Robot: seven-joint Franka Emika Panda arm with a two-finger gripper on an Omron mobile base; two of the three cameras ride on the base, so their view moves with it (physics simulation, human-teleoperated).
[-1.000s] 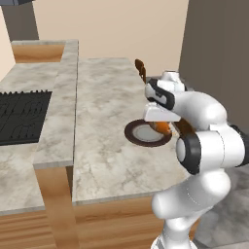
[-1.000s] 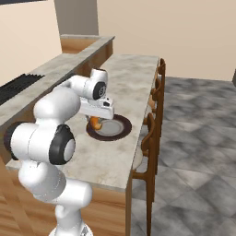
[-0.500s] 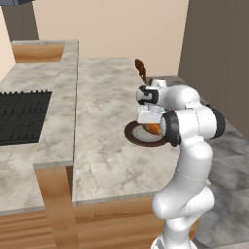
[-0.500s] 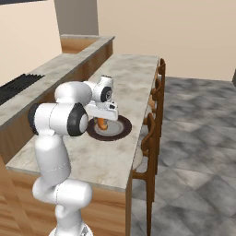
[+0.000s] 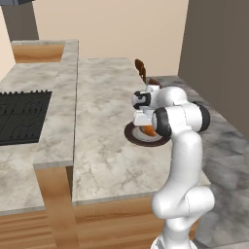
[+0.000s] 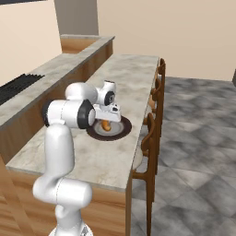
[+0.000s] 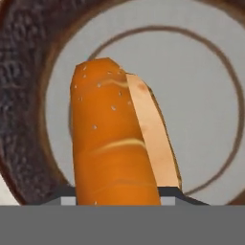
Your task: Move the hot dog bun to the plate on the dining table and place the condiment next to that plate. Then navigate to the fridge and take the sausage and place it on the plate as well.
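On one plate [image 7: 28, 72]; one bun [image 7: 110, 143]

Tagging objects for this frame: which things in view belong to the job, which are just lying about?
Job:
hot dog bun, over the plate, between the fingers
plate
dining table

Lying about:
cooktop
chairs along the table's right side

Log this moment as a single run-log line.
stage: bun delivery | claw: low over plate, around hot dog bun | bun: over plate centre, release unconfirmed | plate: on dining table
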